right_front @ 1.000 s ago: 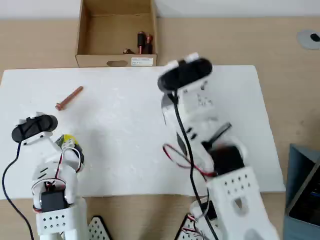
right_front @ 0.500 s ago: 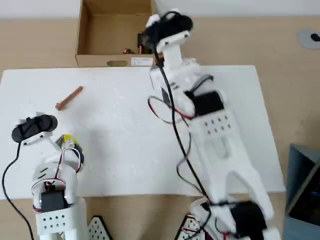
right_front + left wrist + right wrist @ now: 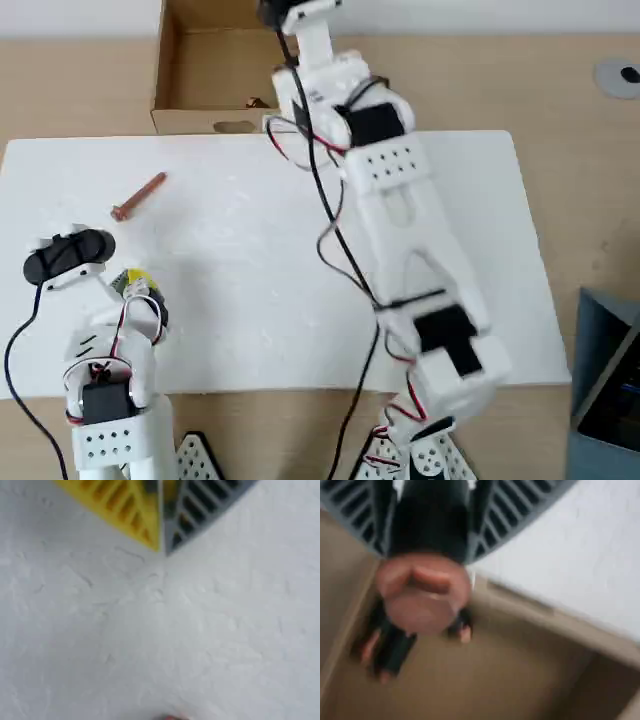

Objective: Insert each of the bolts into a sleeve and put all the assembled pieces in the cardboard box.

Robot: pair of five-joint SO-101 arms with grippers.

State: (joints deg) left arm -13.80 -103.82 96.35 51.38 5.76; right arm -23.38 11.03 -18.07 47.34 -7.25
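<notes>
Right wrist view: right gripper [image 3: 427, 555] clamps one sleeved bolt [image 3: 422, 592] over box [image 3: 530, 680] holding at least two pieces [image 3: 390, 652]; left gripper [image 3: 161, 545] closed.

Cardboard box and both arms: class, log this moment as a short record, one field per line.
right end effector: shut on an assembled piece, held above the inside of the cardboard box
box contents: finished pieces lying on its floor
loose bolt: on the white mat, no sleeve on it
left end effector: shut, empty, over the mat
</notes>
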